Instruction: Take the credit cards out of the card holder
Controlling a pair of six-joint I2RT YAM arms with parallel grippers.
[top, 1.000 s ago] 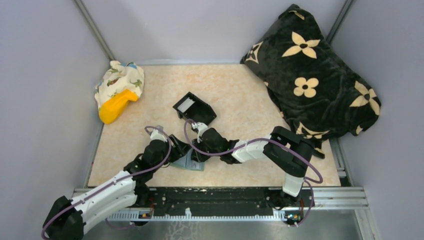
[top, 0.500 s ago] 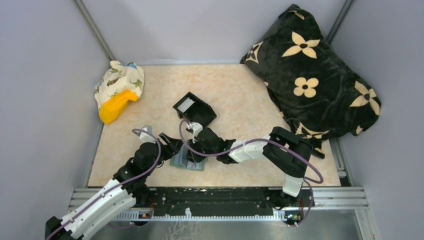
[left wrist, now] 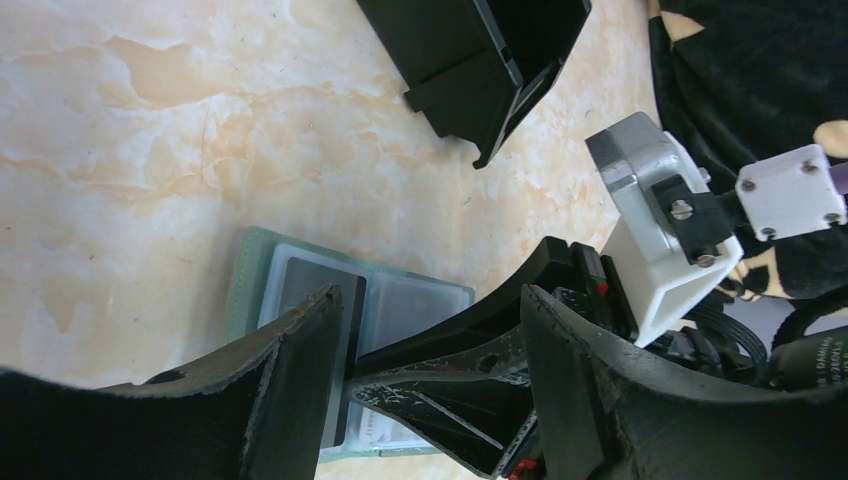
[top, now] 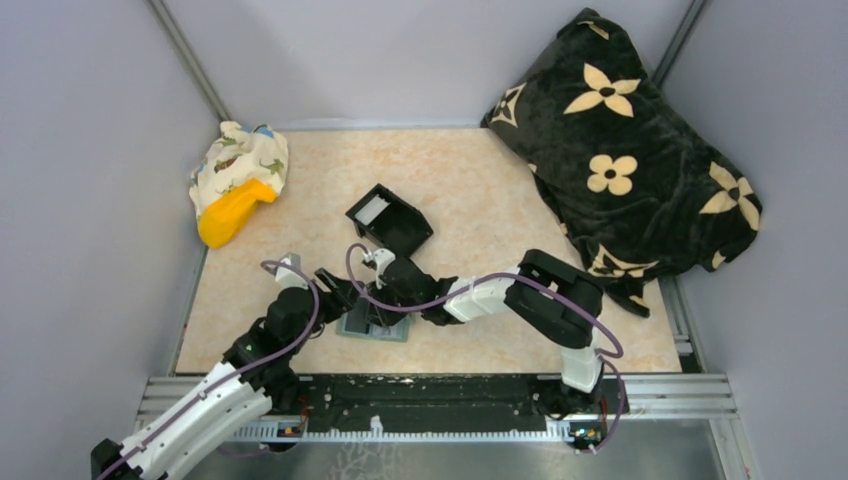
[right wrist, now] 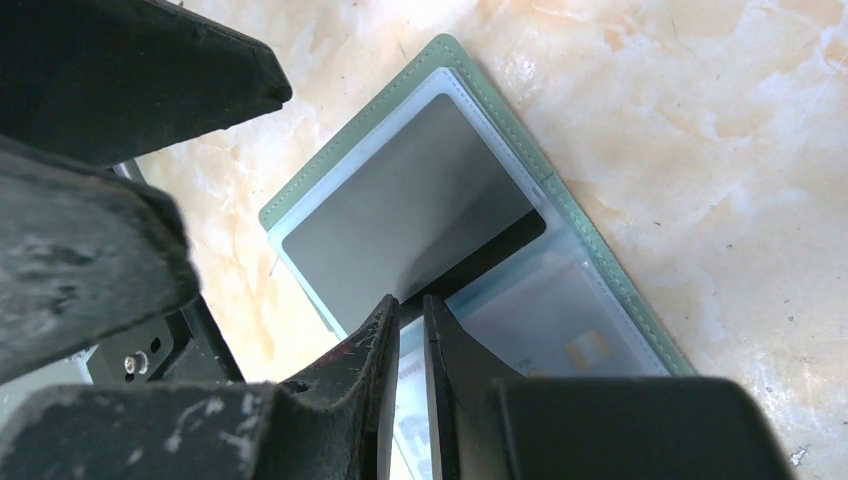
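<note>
Shifting since a second ago: the left gripper (left wrist: 428, 300) has backed off the small sage-green bifold card holder (left wrist: 240, 285). The right gripper (right wrist: 410, 300) has pushed further in and now sits over the fold.
meaning for task: the left arm seems to have cleared the way so the right can go for the cards. Both pockets look filled, so probably no card is out yet.
card holder: lies open and flat on the marbled beige tabletop (top: 500, 200) near the front edge. It is under the right gripper, apart from the open black plastic box (top: 390, 222).
cards: a pale whitish thin card (right wrist: 575, 345) with a gold chip patch sits under the clear film of one pocket. A dark grey flat rectangle (right wrist: 400, 220) fills the other pocket; cannot tell if it is a card or a liner.
right gripper: fingers almost together, with only a thin slit between them. The tips are down at the grey rectangle's edge by the fold. Cannot tell if they nip a card edge or only rest there.
left gripper: fingers wide apart, holding nothing. It hovers over the holder's left side, with no contact visible.
next: likely a pinch and slide toward the pocket mouth. The risk is dragging the whole holder, since nothing pins it down.
</note>
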